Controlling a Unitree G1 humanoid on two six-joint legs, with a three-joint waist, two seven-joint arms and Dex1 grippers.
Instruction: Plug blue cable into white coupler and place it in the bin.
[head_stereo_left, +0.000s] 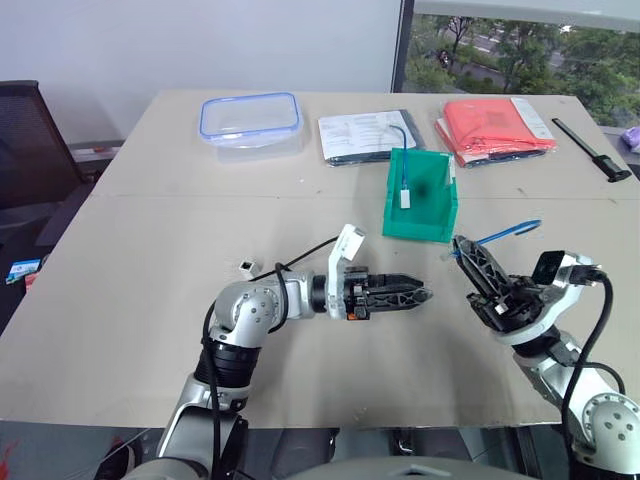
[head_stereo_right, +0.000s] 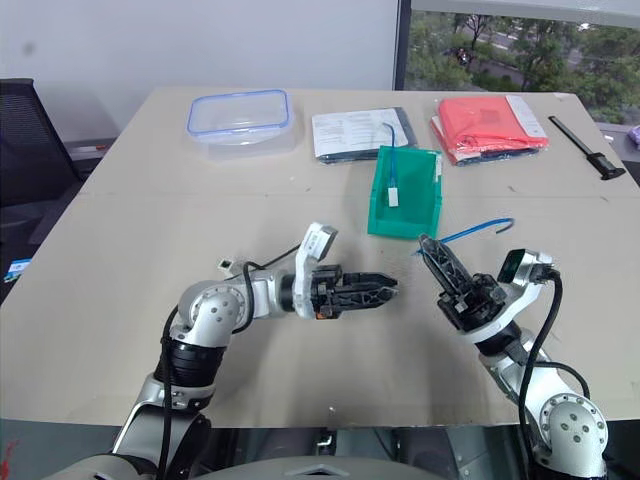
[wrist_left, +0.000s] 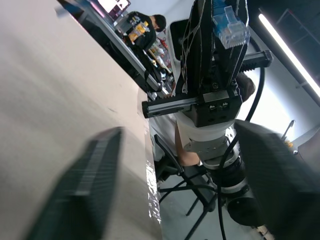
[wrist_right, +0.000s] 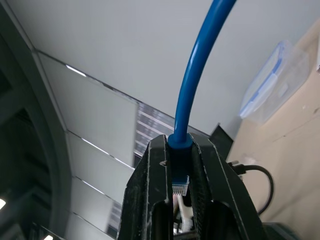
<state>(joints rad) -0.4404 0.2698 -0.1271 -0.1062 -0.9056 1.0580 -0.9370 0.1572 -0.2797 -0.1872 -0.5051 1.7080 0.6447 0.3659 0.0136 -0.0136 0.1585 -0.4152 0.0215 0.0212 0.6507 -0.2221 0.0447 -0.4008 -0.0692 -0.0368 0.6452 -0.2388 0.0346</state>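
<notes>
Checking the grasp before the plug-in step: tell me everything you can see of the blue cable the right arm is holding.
The blue cable is thin, bright blue and round-jacketed, likely rubbery plastic. The right gripper is shut on it near one end. There a clear plug sits between the black jaws, its contacts visible in the right wrist view. The free length arcs away above the table toward the robot's right. Its far end is unclear.

Head stereo pair looks down over the surface (head_stereo_left: 150, 330); both wrist cams look close along their fingers.
</notes>
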